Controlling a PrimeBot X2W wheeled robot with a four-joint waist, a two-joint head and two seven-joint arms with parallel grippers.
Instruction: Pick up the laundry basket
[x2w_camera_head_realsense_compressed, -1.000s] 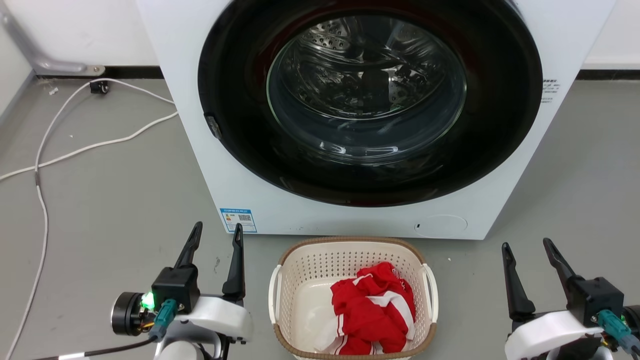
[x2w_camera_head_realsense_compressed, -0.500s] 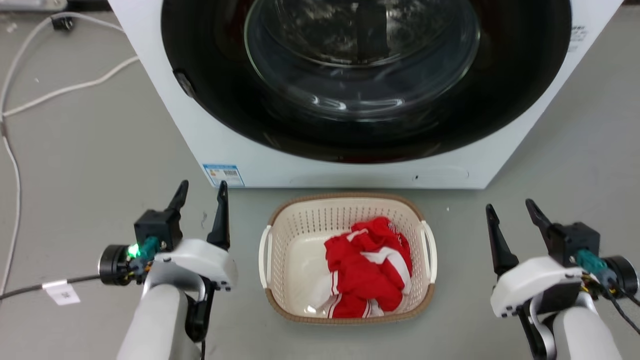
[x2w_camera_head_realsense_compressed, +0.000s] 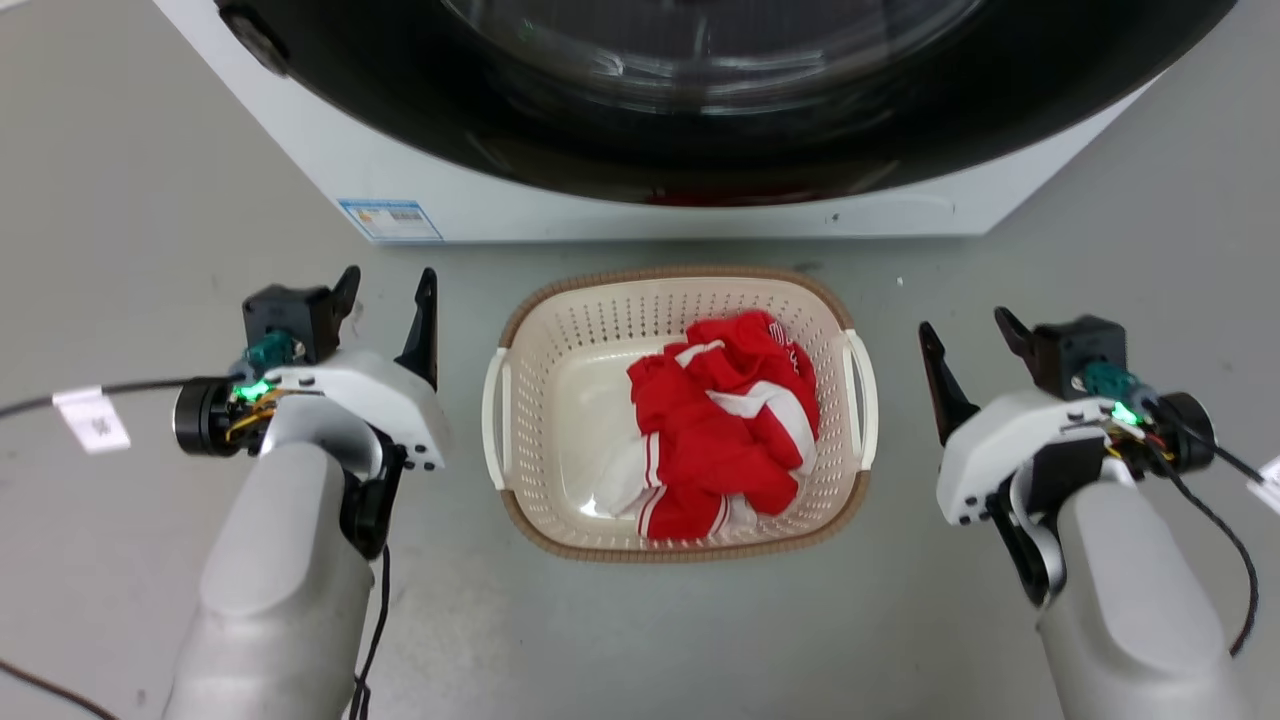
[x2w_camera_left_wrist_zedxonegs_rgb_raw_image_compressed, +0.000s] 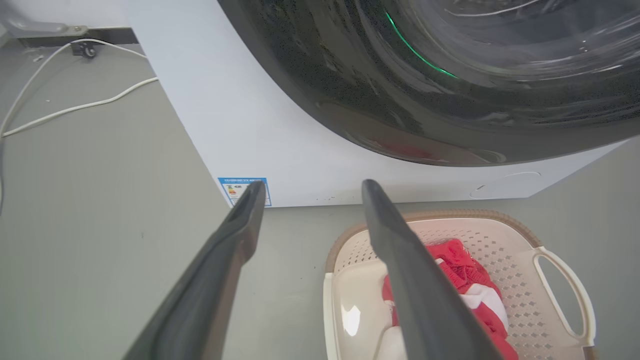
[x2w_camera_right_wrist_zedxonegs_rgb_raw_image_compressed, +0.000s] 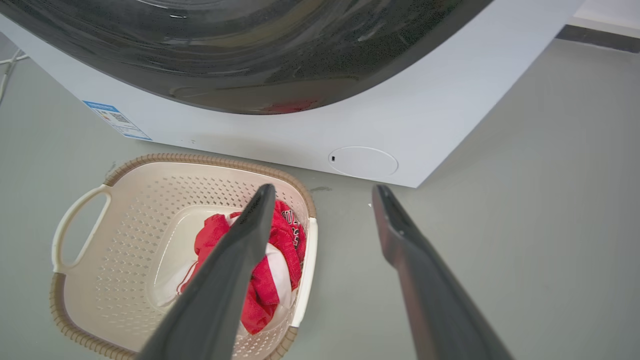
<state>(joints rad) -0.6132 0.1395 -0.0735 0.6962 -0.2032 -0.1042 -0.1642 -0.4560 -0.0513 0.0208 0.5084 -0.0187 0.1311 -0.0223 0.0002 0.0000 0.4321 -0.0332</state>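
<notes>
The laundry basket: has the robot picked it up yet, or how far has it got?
Not lifted: the laundry basket sits on the floor before the washer, red clothes inside. Done: the left gripper and right gripper flank it, one per side. In hand: both are open, touching nothing. Left: reach the white handles, grip them, lift.

This looks like a laundry corner set up in a bare test room rather than a furnished home, though little of the room shows. A white front-loading washing machine (x2w_camera_head_realsense_compressed: 600, 215) with an energy label (x2w_camera_head_realsense_compressed: 390, 218) stands on a plain grey floor (x2w_camera_head_realsense_compressed: 120, 200), a laundry basket (x2w_camera_head_realsense_compressed: 600, 320) of red clothing (x2w_camera_head_realsense_compressed: 720, 430) before it. Loose white cables (x2w_camera_left_wrist_zedxonegs_rgb_raw_image_compressed: 75, 106) trail across the floor near a white wall (x2w_camera_right_wrist_zedxonegs_rgb_raw_image_compressed: 612, 12) with dark skirting (x2w_camera_right_wrist_zedxonegs_rgb_raw_image_compressed: 600, 36).
</notes>
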